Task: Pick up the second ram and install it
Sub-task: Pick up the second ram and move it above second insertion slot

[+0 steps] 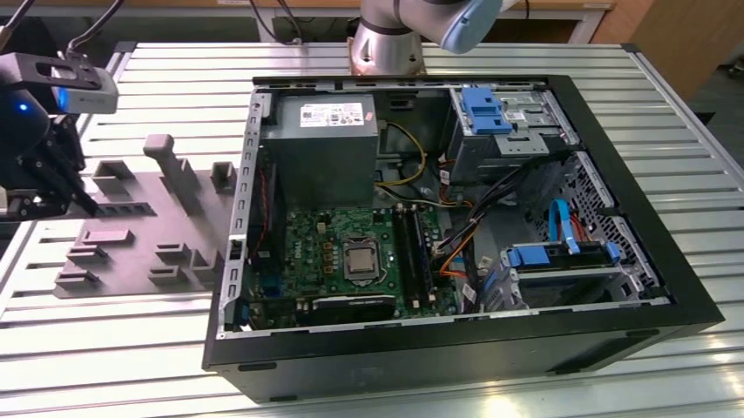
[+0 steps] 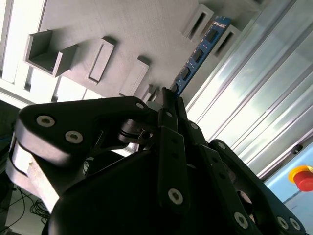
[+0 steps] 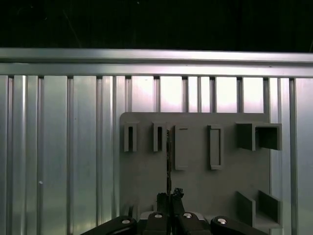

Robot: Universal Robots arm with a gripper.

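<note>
Gripper (image 2: 165, 95) looks pinched closed on one end of the second ram (image 2: 198, 54). I see its long axis running straight out past the fingertips, above the grey tray (image 1: 134, 239).

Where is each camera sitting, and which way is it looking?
Exterior view: off the arm, looking down on the open computer case and grey tray; the arm's base and gripper show.
Second wrist view: on the arm, looking along the gripper at the blue ram stick it grips.
First wrist view: on the arm, looking over the gripper onto the tray.
Both wrist views share gripper, ram stick and tray.
</note>
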